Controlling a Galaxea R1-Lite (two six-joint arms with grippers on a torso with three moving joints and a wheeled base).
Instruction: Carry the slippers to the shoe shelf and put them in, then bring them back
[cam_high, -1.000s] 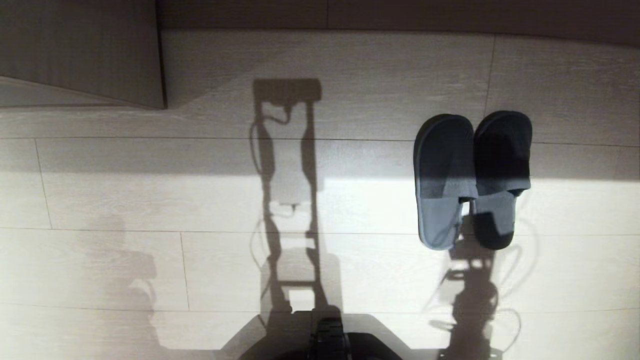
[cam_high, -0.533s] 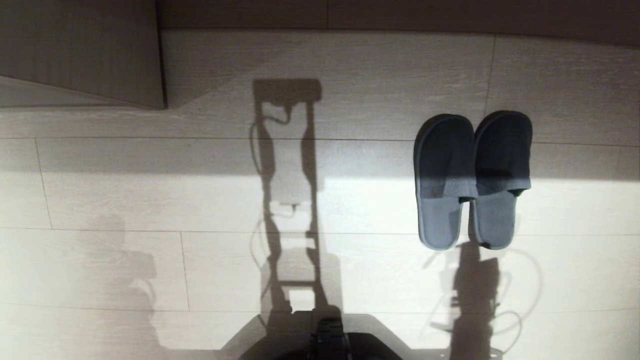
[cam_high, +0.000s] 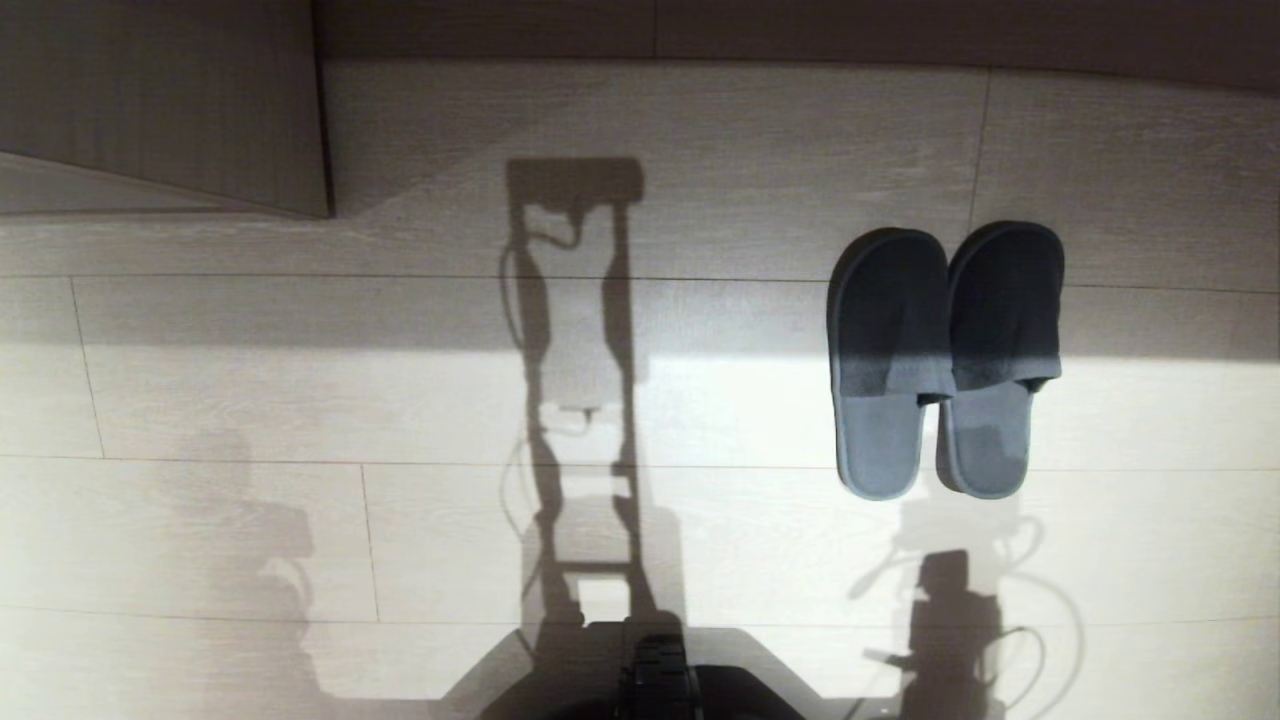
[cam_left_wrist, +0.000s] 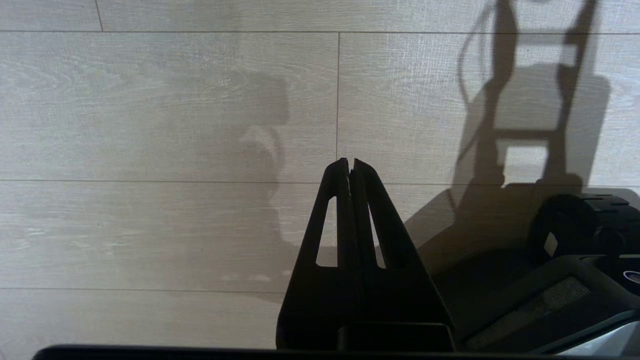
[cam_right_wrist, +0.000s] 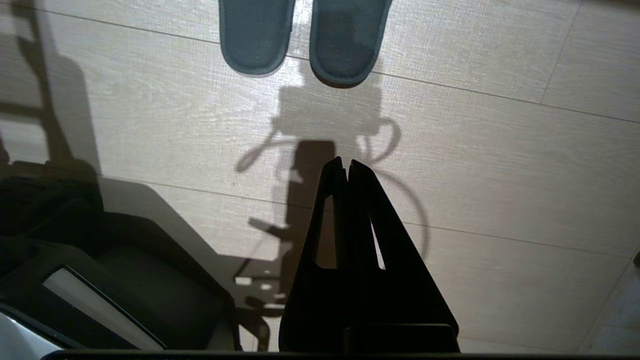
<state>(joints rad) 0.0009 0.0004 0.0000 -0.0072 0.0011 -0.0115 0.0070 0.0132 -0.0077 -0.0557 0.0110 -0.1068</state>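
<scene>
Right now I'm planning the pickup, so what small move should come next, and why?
Probably open the right gripper and ease it toward the slippers: its fingers are shut and empty, short of the heels, and the pair lies side by side on the floor.

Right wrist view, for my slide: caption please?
Shut right claw hangs empty above the floor, slippers lying side by side ahead.

In the right wrist view the slippers (cam_right_wrist: 300, 35) are cut off by the picture's edge, only their heel ends showing. In the head view both end effectors lie outside the picture. A wood-grain unit (cam_high: 160, 100) at the far left corner is cropped, its kind unclear.
</scene>
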